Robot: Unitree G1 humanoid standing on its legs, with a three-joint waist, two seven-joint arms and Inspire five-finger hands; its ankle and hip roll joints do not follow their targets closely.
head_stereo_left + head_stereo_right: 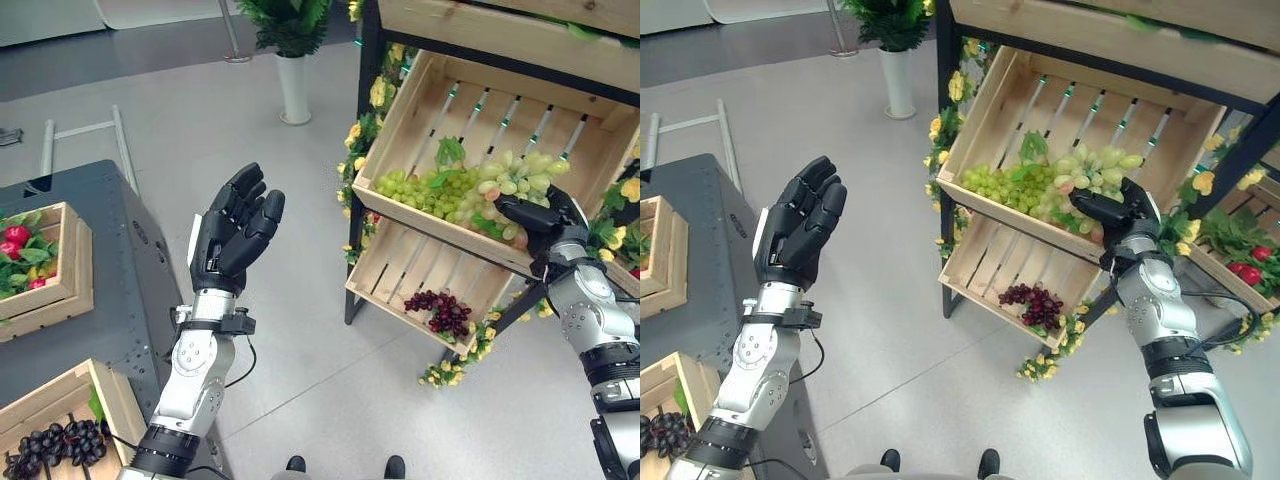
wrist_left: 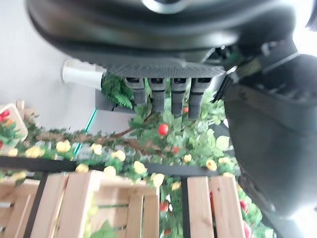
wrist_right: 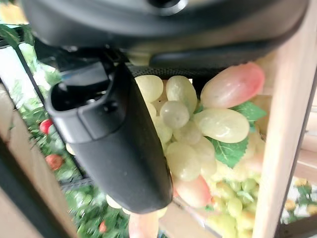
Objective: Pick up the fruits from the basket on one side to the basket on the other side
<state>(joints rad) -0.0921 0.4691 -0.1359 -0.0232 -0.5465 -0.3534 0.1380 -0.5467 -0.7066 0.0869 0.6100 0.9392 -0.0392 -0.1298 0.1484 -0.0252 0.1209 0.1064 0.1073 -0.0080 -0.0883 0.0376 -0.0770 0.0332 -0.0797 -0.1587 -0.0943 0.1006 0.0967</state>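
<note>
Grey floor lies below, with the left hand point(image 1: 236, 232) raised over it, fingers straight and holding nothing. Farther off, the right hand point(image 1: 1118, 218) reaches into the upper wooden crate point(image 1: 425, 95), thumb and fingers at a bunch of green grapes point(image 3: 190, 136), though whether it has a grip on them is unclear.

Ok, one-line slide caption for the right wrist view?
Right hand on the pale green grapes in the upper wooden crate; grip unclear.

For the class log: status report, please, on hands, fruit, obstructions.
Left hand raised, open, holding nothing. Right hand on the green grapes in the upper crate; grip unclear. Nothing blocking.
</note>
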